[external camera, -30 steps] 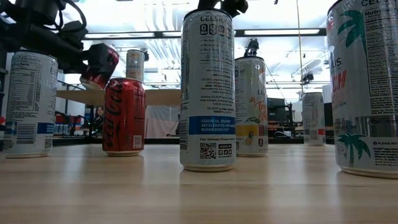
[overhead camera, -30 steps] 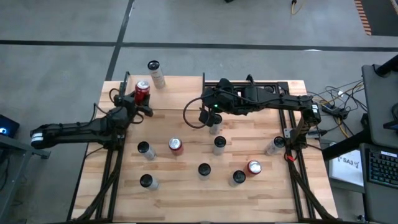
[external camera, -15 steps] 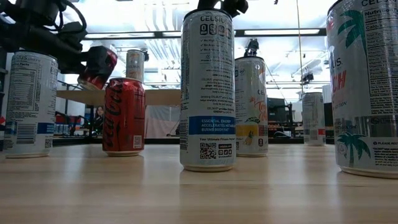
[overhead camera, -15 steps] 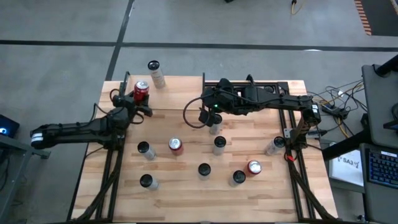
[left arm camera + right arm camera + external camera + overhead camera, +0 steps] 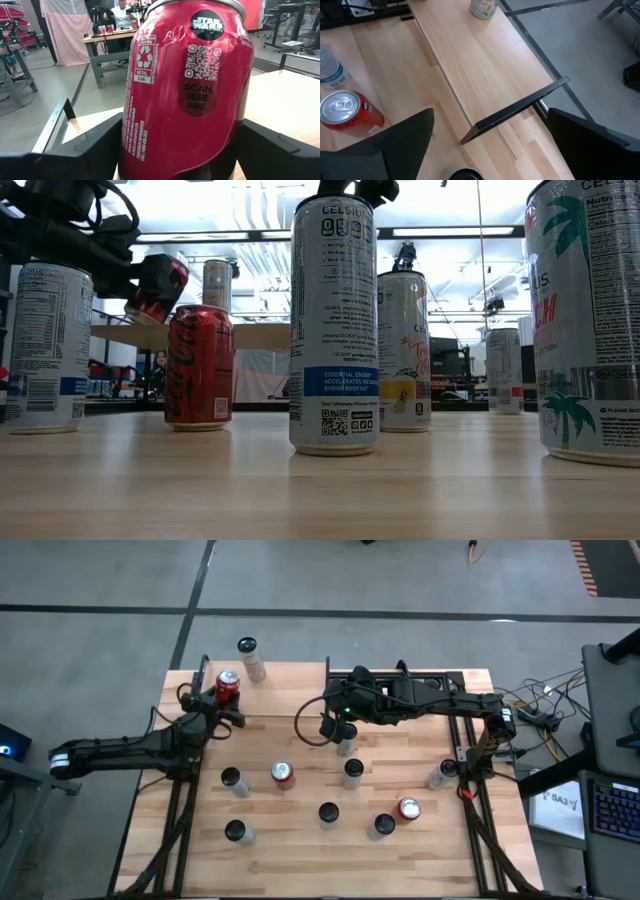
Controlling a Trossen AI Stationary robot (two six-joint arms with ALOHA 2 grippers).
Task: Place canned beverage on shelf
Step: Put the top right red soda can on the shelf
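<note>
1. Looking down on the table [image 5: 420, 870], we've got the shelf [image 5: 290, 690] up at about 11 o'clock, and the red can [image 5: 228, 685] is over its 9 o'clock end.
2. The left gripper [image 5: 220, 705] reaches in from 8 o'clock. Its fingers [image 5: 95, 145] sit on either side of the red can, grasping it. From table level the can is tipped over at an angle and its bottom looks just above the shelf boards, so we don't think it's standing on its own yet.
3. What's changed: over the last second the can crept a bit toward 12 o'clock, further onto the shelf. Not a big move, more of a final nudge.
4. What that means, as far as we can judge: the carry is basically done. What's left is getting the can upright and flat, then letting go. Dropping it while it's tilted could tip it off the 9 o'clock edge.
5. A silver can [image 5: 250, 657] already stands at the shelf's 12 o'clock edge, clear of the red one.
6. The right gripper [image 5: 338, 730] waits near the table's middle, fingers spread wide with nothing in them.
</note>
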